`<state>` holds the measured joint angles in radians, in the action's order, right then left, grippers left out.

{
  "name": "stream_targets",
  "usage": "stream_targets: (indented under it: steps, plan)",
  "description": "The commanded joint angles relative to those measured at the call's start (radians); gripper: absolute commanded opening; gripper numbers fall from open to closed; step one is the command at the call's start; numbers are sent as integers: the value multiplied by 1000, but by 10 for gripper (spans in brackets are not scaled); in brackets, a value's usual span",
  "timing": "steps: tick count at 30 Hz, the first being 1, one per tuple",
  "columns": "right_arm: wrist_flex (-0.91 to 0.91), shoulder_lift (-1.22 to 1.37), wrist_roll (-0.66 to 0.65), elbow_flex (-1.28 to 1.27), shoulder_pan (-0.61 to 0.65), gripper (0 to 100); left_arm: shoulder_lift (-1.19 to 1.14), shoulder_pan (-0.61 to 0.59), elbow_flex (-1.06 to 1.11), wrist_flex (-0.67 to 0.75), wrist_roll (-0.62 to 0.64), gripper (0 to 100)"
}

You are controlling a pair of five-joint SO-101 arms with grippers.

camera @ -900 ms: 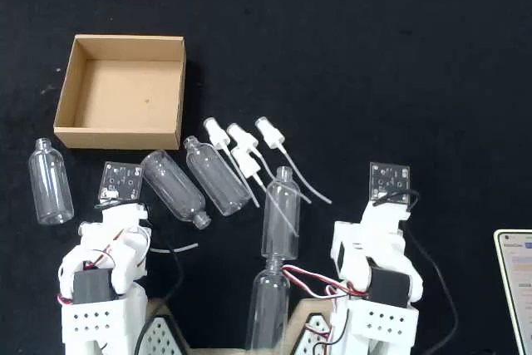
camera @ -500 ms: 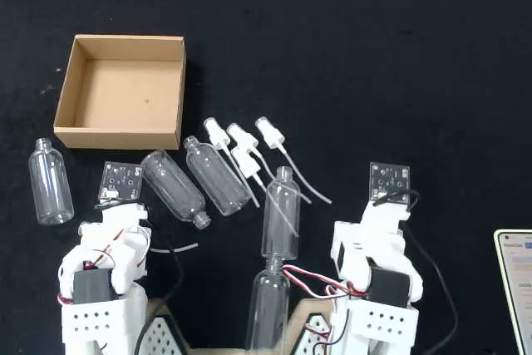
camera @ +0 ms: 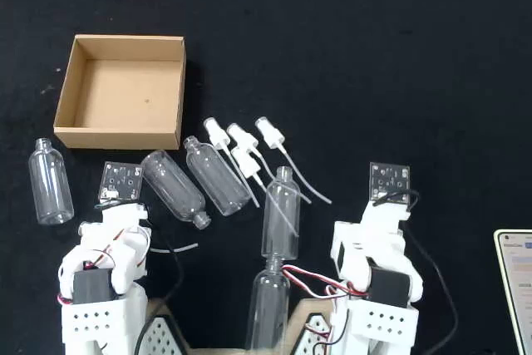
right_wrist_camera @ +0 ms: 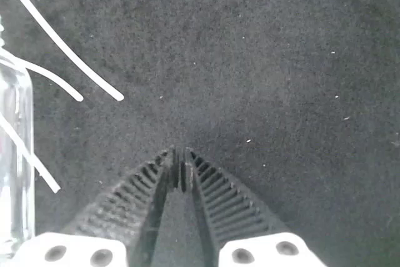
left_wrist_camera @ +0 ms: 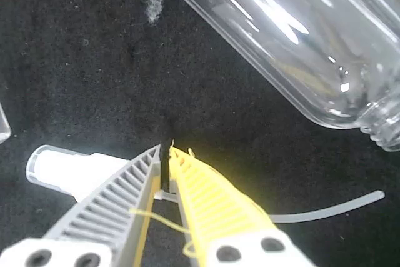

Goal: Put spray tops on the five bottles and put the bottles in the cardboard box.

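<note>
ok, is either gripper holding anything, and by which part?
Left gripper looks shut on nothing, above a spray top's thin tube just behind the white head. Right gripper is shut with nothing in it.

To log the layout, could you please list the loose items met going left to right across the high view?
Lone bottle → cardboard box → bottle necked toward the arms → bottle necked toward the box → bottle crossed by tubes → edge screen. Spray tops and the nearest bottle overlap, so omitted.

Spray tops (camera: 241, 136) right of cardboard box (camera: 118, 137), bottles (camera: 218, 179) in front of both.
</note>
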<state>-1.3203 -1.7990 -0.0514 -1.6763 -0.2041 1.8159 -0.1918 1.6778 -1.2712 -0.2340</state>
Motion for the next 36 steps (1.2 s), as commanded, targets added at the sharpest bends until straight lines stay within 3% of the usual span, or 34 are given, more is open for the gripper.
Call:
stream_targets:
  steps: [1, 18, 23, 27, 34, 36]
  plan:
    - [12, -96, -2, -8, -11, 11, 8, 5, 21, -3, -6, 30]
    - [20, -96, -5, -8, -5, 11, 8, -2, 5, 5, -12, 30]
    - [129, -96, -5, -8, -5, 11, 8, -12, -67, -5, -14, 30]
    - [232, -96, -8, -7, -5, 12, 8, -111, -150, 12, -14, 30]
    - [382, -96, -379, -2, -11, 12, 8, -346, -456, 12, -14, 30]
    - [407, -96, -434, 7, -11, 13, 8, -389, -538, 12, -15, 30]
